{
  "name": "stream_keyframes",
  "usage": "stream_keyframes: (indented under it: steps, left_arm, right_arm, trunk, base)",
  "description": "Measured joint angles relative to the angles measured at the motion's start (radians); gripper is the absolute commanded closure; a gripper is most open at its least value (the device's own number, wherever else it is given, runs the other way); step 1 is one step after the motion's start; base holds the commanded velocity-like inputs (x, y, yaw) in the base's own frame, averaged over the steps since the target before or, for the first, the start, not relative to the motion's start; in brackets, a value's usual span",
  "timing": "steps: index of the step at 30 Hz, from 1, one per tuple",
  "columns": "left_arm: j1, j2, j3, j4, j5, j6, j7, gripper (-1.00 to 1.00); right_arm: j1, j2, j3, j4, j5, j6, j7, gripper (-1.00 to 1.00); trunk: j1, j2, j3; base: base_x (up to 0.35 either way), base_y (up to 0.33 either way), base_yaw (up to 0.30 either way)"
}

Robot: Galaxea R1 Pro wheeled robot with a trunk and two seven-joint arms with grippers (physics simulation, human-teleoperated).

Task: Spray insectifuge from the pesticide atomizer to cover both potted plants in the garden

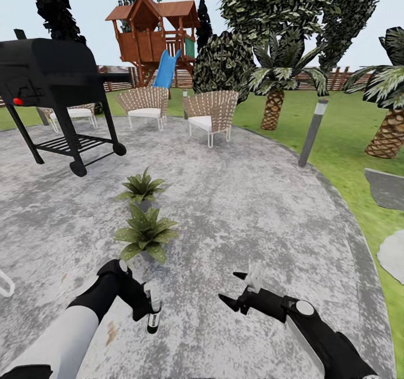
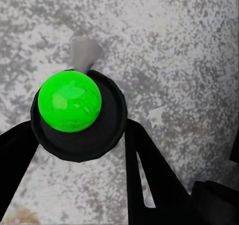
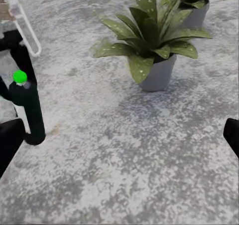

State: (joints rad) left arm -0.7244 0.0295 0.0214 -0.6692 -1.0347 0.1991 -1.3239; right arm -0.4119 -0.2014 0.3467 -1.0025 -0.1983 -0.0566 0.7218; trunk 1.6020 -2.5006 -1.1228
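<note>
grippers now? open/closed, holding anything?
Left gripper: shut on the atomizer.
Right gripper: open, holding nothing.

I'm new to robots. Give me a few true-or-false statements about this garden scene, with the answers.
1. The left gripper holds the atomizer. True.
2. The atomizer's top is blue. False: it is bright green.
3. Both potted plants, the near plant and the far plant, stand on the grey paving. True.
4. The right gripper grips a plant pot. False: it is open and empty.
5. The grill lies tipped over on the lawn. False: it stands upright on the paving.
</note>
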Motion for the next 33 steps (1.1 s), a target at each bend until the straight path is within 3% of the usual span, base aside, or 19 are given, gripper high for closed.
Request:
stream_keyframes:
  steps: [1,2,6,8,13,18,23,31,33]
  left_arm:
    - [0.0,-0.002,0.0,0.0,0.004,-0.03,0.005,1.0]
    - [0.001,-0.006,0.0,0.006,0.018,-0.066,0.009,1.0]
    - [0.001,-0.007,-0.001,0.009,0.023,-0.079,0.009,1.0]
    - [0.001,-0.008,-0.002,0.006,0.023,-0.081,0.009,1.0]
    - [0.0,-0.015,-0.004,-0.001,0.022,-0.082,0.008,1.0]
    - [-0.001,-0.059,-0.005,-0.002,0.024,-0.161,0.006,1.0]
    - [-0.002,-0.098,-0.006,-0.002,0.024,-0.176,0.004,1.0]
    - [-0.004,-0.128,-0.008,-0.003,0.024,-0.179,0.004,1.0]
    - [-0.004,-0.132,-0.007,-0.003,0.024,-0.206,0.003,1.0]
  right_arm:
    - [0.0,0.0,0.0,-0.016,0.001,0.006,0.024,-1.0]
    - [0.0,0.0,0.0,-0.056,0.002,0.02,0.047,1.0]
    - [0.0,0.003,0.001,-0.114,0.068,0.092,0.057,1.0]
    - [0.0,0.008,0.001,-0.145,0.092,0.108,0.101,1.0]
    - [0.0,0.011,0.002,-0.151,0.099,0.111,0.116,1.0]
    - [0.0,0.012,0.005,-0.15,0.1,0.111,0.12,1.0]
    - [0.0,0.016,0.053,-0.151,0.1,0.111,0.121,1.0]
    - [0.0,0.017,0.056,-0.15,0.101,0.11,0.121,1.0]
    - [0.0,0.017,0.056,-0.15,0.101,0.109,0.121,1.0]
  trunk:
    - [0.0,0.0,0.0]
    - [0.0,0.0,0.0]
    - [0.0,0.0,0.0]
    - [0.0,0.0,0.0]
    - [0.0,0.0,0.0]
    - [0.0,0.0,0.0]
    - [0.0,0.0,0.0]
    - [0.0,0.0,0.0]
    - [0.0,0.0,0.0]
  base:
    - [-0.001,-0.001,0.0]
    - [0.0,0.0,0.0]
    - [0.0,0.0,0.0]
    - [0.0,0.0,0.0]
    - [0.0,0.0,0.0]
    - [0.0,0.0,0.0]
    - [0.0,0.0,0.0]
    - [0.0,0.0,0.0]
    - [0.0,0.0,0.0]
